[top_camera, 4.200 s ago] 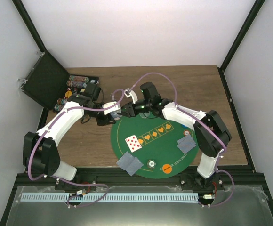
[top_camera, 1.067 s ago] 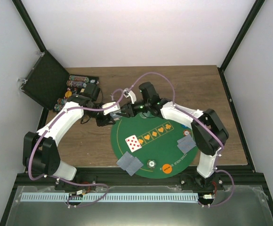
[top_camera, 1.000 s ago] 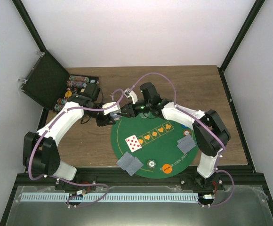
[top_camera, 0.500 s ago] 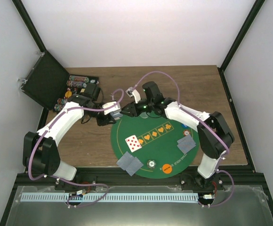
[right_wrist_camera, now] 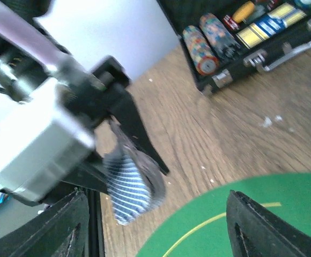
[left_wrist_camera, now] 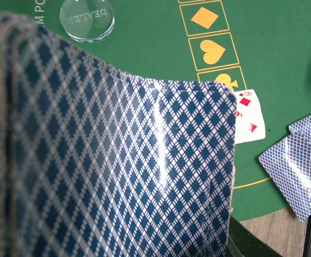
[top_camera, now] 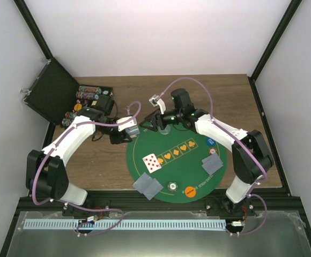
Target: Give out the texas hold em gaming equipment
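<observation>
Step in hand: dealing cards from the deck onto the mat.

The left claw (top_camera: pixel 121 135) is clamped on the deck of playing cards (left_wrist_camera: pixel 118 160), held off the far-left edge of the green felt mat (top_camera: pixel 171 170). The deck's blue diamond backs fill the left wrist view.

The right claw (top_camera: pixel 148 124) hangs just beside the deck. Its fingers (right_wrist_camera: pixel 64 227) stand apart with nothing between them.

Already laid on the mat:
- an eight of diamonds (left_wrist_camera: pixel 249 120), face up
- face-down cards (top_camera: pixel 147 186) at the near-left rim, and another face-down group (top_camera: pixel 213 163) at the right
- the dealer button (top_camera: pixel 172 186) near the far edge and an orange token (top_camera: pixel 190 191) near the near edge

The chip case (top_camera: pixel 88 99) sits open at the far left of the desk (top_camera: pixel 230 93), its chips in their rows.

Judgement: more cards are due. The next move calls for the right claw to close on the top card alone, draw it clear of the deck and set it on the mat. Taking two cards at once is the risk.
</observation>
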Robot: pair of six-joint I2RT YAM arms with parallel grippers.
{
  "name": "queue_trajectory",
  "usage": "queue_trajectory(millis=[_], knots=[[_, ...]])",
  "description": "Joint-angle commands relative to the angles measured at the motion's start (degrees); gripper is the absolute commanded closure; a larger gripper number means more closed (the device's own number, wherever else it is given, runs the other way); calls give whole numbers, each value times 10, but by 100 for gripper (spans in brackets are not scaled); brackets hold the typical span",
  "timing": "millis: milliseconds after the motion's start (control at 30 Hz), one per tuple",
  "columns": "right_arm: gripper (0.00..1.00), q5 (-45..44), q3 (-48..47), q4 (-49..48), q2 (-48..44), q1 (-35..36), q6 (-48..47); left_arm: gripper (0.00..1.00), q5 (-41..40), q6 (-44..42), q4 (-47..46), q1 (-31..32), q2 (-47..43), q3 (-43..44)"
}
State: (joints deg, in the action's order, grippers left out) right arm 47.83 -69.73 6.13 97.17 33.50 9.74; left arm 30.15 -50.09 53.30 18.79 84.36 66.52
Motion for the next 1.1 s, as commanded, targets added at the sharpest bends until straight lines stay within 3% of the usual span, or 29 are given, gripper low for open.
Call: queue_trajectory(millis=[0,167,767,900,1067], knots=[[26,62,15,-86,-11,-5,32,64,22,-16,12,0,-11,4],[25,79,-6,-127,42,-3,82,63,34,-20,27,0,-14,12],[27,112,-51,-171,137,38,131,63,41,-15,19,1,-12,26],[34,124,-69,-178,152,46,146,63,41,-24,19,1,-16,25],[58,140,-70,-187,158,52,165,63,38,-42,17,4,-16,21]])
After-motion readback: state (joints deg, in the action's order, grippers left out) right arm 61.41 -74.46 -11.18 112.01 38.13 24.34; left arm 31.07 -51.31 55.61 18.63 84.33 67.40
